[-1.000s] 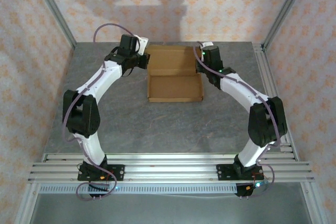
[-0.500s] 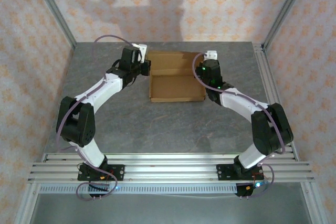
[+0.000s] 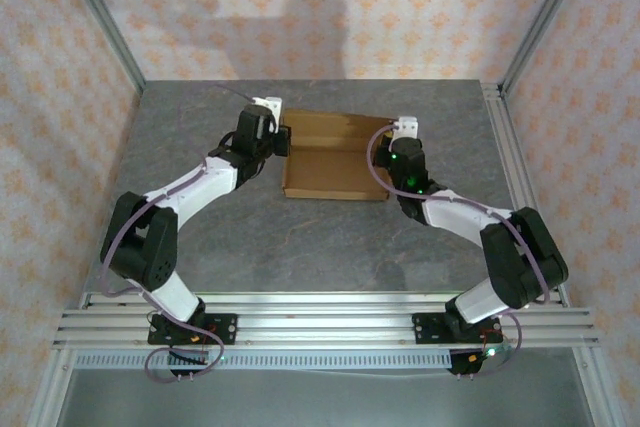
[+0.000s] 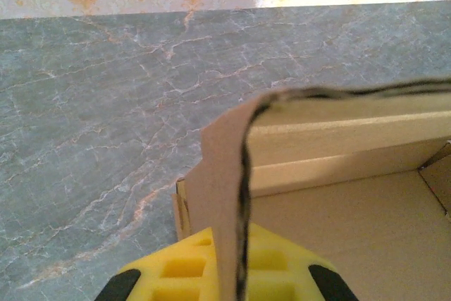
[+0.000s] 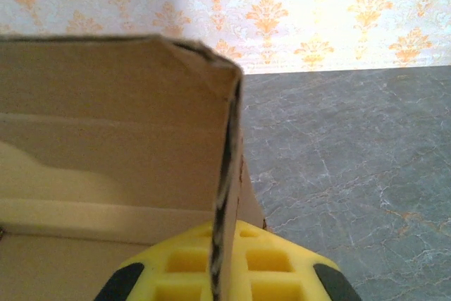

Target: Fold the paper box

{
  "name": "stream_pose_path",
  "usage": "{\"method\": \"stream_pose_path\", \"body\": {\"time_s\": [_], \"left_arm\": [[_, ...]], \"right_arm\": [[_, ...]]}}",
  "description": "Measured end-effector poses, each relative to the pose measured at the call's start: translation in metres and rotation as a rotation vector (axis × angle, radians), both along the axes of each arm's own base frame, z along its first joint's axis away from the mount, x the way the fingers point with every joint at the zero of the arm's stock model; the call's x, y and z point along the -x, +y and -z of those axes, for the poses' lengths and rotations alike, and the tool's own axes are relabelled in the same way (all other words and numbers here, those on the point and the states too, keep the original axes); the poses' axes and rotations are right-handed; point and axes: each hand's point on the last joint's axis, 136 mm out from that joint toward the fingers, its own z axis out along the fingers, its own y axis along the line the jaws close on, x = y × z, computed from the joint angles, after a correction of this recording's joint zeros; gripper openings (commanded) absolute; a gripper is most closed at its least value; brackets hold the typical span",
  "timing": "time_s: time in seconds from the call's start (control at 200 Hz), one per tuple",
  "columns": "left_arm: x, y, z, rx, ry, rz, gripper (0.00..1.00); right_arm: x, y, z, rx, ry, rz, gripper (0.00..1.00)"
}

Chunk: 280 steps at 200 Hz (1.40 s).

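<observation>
The paper box (image 3: 335, 155) sits open-topped on the grey table (image 3: 300, 237), at twelve o'clock from the arm bases. The left gripper (image 4: 232, 273) pinches its nine o'clock wall tight. The right gripper (image 5: 220, 269) clamps the three o'clock wall, the cardboard edge squeezed between yellow pads (image 5: 264, 262).

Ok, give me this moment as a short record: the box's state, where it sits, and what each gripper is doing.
paper box: brown cardboard, open tray shape, not closed
location: on the grey table, far centre, between the two arms
left gripper: shut on the box's left side flap, which stands upright
right gripper: shut on the box's right side flap, which stands upright
task status: folding under way, top open
</observation>
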Motion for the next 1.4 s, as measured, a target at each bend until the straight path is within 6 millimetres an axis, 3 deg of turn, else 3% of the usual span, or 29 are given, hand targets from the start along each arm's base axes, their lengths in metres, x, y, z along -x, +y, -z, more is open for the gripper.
{"method": "stream_pose_path", "body": {"time_s": [0.566, 0.846, 0.936, 1.081, 1.246, 1.331, 1.401], "left_arm": [[0.023, -0.001, 0.012, 0.011, -0.059, -0.038, 0.0], [0.032, 0.0, 0.019, 0.01, -0.069, -0.049, 0.0], [0.033, 0.0, 0.02, 0.009, -0.07, -0.05, 0.0], [0.034, -0.002, 0.019, 0.006, -0.072, -0.047, 0.0], [0.037, -0.007, 0.018, -0.007, -0.08, -0.03, 0.0], [0.038, -0.008, 0.018, -0.013, -0.08, -0.028, 0.0], [0.038, -0.008, 0.018, -0.013, -0.08, -0.029, 0.0]], "right_arm": [[0.02, -0.001, 0.012, -0.007, -0.065, -0.048, 0.01], [0.03, -0.001, 0.019, -0.013, -0.073, -0.07, 0.08], [0.033, 0.001, 0.02, -0.013, -0.072, -0.084, 0.18], [0.039, 0.009, 0.014, -0.028, -0.078, -0.129, 0.5], [0.048, 0.011, -0.006, -0.039, -0.112, -0.158, 0.8], [0.053, 0.009, -0.022, -0.046, -0.144, -0.163, 0.9], [0.058, 0.006, -0.035, -0.058, -0.171, -0.161, 0.92]]}}
